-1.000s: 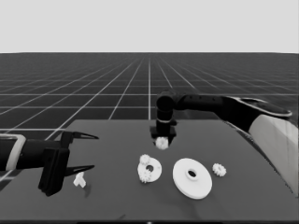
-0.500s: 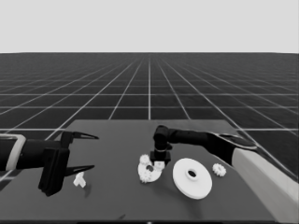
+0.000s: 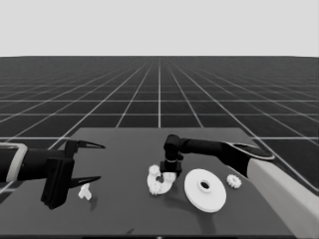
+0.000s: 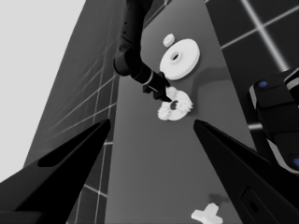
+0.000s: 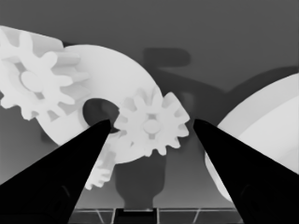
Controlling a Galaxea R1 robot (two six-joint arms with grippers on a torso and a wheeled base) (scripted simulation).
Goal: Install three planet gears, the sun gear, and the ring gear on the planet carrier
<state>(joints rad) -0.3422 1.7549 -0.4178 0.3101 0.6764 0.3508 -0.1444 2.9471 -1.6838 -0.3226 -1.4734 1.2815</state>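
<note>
The right gripper (image 3: 168,175) hangs straight down over the smaller round part (image 3: 160,180), which lies near the middle of the table (image 3: 124,144) with its dark centre hole showing. In the right wrist view the two black fingers (image 5: 60,172) stand apart — nothing is clamped between them — and a gear (image 5: 152,125) sits on the smaller round part's rim between their tips, touching neither. A second gear (image 5: 35,81) sits on that part's far rim, and a third gear (image 5: 99,175) shows only partly beside one finger, at the part's edge. The larger round part (image 3: 205,189) lies flat on the table just beside the smaller one, on the robot's right, not touching it as far as the head view shows. A fourth gear (image 3: 234,181) lies alone on the table just right of the larger round part. The left gripper (image 3: 94,162) waits over the table's left end with its fingers spread wide, and the thin white piece (image 3: 85,191) lies on the table below them — not held. From the left wrist view the right arm (image 4: 133,42) reaches down onto the smaller round part, with the larger one beyond it
</note>
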